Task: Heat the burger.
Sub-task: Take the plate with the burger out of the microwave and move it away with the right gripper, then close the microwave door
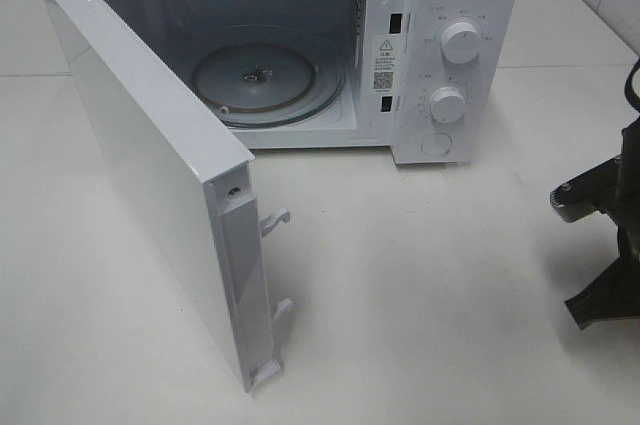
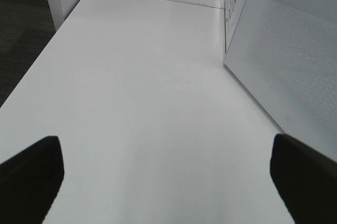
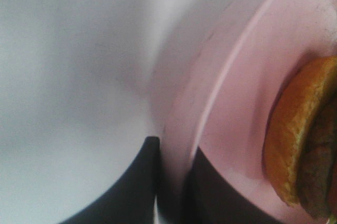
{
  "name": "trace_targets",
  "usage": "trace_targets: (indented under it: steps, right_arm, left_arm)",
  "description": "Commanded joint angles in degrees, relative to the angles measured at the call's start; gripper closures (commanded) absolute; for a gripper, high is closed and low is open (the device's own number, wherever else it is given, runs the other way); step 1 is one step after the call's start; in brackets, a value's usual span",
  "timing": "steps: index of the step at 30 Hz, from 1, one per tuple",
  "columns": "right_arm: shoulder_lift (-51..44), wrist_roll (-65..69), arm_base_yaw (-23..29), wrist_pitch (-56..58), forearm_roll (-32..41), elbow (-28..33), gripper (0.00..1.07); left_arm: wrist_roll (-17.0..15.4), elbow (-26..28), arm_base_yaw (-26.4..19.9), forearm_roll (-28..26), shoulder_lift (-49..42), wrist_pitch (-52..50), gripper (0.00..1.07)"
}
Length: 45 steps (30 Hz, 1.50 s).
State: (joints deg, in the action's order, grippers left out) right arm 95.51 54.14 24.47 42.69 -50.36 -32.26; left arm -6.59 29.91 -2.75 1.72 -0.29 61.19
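In the right wrist view, the round burger with a glossy golden-brown bun and a dark patty edge [image 3: 303, 139] is seen lying on a pale pink round plate [image 3: 242, 108], close beside the right end effector [image 3: 171, 182]. The rim of that plate passes between the two dark fingers [image 3: 131, 187], which are closed on it, so the plate is gripped at its edge while the burger itself is not touched by the fingers. The burger sits on the plate's inner surface, just past the gripped rim. In the exterior high view neither the burger nor the plate can be made out; only part of the black right arm [image 1: 605, 235] is shown at the right edge, over the white table [image 1: 420, 295]. A white microwave oven [image 1: 440, 55] stands at the back of the table with its door [image 1: 150, 165] swung wide open, and a round glass turntable [image 1: 262, 80] is visible inside the cavity. Two round white knobs [image 1: 460, 42] are set on its front panel. In the left wrist view, the left end effector [image 2: 168, 176] is held wide open above the bare table, with the microwave's door just beside it and nothing between its dark fingertips [image 2: 31, 174].
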Motion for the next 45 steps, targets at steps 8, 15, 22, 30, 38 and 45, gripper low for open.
trace_targets:
  steps: [8, 15, 22, 30, 38, 45]
  right_arm:
    - [0.74, 2.41, -0.46, -0.40, -2.58, -0.17, 1.07]
    - [0.74, 0.69, -0.40, -2.92, 0.69, -0.17, 1.07]
    - [0.74, 0.63, -0.29, -3.84, 1.78, -0.17, 1.05]
    - [0.23, -3.50, 1.78, -4.93, 4.64, -0.23, 0.89]
    - [-2.92, -5.61, 5.04, -7.51, 7.10, -0.23, 0.67]
    - [-8.71, -6.76, 5.04, -7.51, 7.10, -0.23, 0.50]
  left_arm:
    - [0.00, 0.11, 0.00, 0.00, -0.23, -0.11, 0.06]
    - [0.00, 0.11, 0.00, 0.00, -0.23, -0.11, 0.06]
    - [0.00, 0.11, 0.00, 0.00, -0.23, -0.11, 0.06]
    - [0.00, 0.11, 0.00, 0.00, -0.23, -0.11, 0.06]
    - [0.00, 0.11, 0.00, -0.06, -0.23, -0.11, 0.06]
    - [0.00, 0.11, 0.00, -0.06, -0.23, -0.11, 0.06]
